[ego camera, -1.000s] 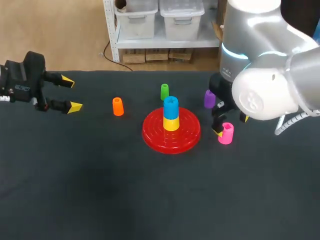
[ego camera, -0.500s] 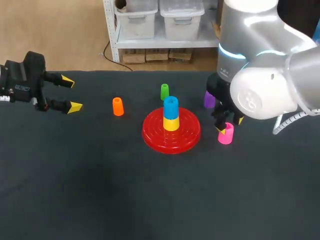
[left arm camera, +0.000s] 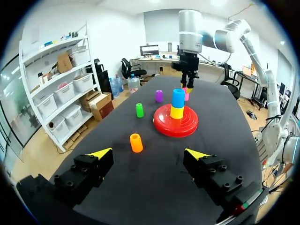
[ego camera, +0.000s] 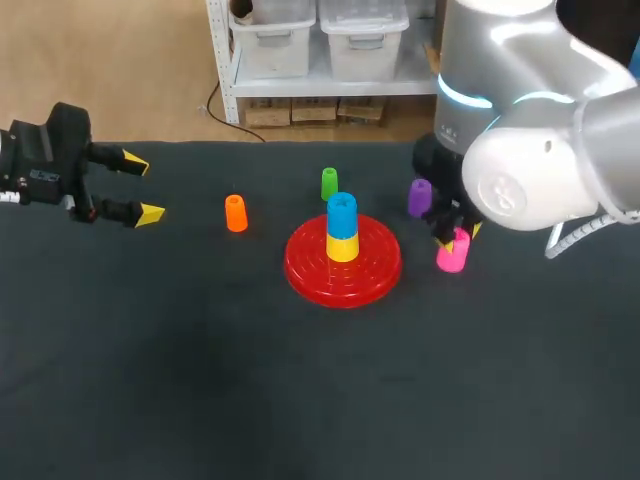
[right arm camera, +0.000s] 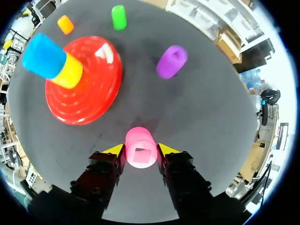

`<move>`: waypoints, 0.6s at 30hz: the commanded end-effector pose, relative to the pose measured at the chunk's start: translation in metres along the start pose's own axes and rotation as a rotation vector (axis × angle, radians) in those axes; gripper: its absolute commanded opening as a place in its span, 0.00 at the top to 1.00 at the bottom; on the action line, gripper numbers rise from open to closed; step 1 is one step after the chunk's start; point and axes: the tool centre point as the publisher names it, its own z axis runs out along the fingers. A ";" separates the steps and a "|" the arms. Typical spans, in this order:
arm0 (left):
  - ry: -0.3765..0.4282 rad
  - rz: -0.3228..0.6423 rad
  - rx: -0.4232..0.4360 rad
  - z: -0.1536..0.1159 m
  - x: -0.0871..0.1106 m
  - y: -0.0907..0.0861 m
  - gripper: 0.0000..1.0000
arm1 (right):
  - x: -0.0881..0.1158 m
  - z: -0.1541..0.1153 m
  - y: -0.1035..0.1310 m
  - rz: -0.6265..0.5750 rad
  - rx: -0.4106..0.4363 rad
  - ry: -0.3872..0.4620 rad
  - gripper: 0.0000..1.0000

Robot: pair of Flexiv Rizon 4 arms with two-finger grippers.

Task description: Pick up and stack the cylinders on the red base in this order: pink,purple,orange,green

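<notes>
Right wrist view: right hand (right arm camera: pixel 140 149) closed on the pink cylinder (right arm camera: pixel 140 151), one yellow-tipped finger (right arm camera: pixel 115 150) pressed to each side. The cylinder's long axis runs along the fingers and its hollow top faces the camera. Whether it is clear of the counter (right arm camera: pixel 206 117) cannot be told from this view.

Key relation: the red base (right arm camera: pixel 93 91) lies ahead of the hand and off to one side, near but not touching. Its centre is occupied by a yellow cylinder (right arm camera: pixel 69 76) with a blue cylinder (right arm camera: pixel 43 56) on top. Pink probably has to go over that stack, so the carry needs height as well as sideways travel. The right arm is the nearer one by far.

Purple cylinder (right arm camera: pixel 171 61) stands ahead of the hand, apart from the base. Green cylinder (right arm camera: pixel 119 17) and orange cylinder (right arm camera: pixel 65 24) are beyond the base.

Left hand (ego camera: pixel 140 187) is open and holds nothing, at the far side of the counter, well apart from everything.

Change, head view: a second ago pink stood upright on the counter with the fingers loosely around it. Now it sits higher in the view and leans slightly, so I judge it gripped and just lifted. Left arm unmoved.
</notes>
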 end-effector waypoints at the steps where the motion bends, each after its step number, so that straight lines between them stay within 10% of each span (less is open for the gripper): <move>1: -0.006 0.003 -0.005 0.000 0.002 -0.001 0.00 | 0.002 -0.034 -0.008 -0.030 0.024 -0.068 1.00; 18: -0.006 0.003 -0.005 0.000 0.002 -0.001 0.00 | -0.091 -0.095 0.028 -0.479 -0.001 -0.115 1.00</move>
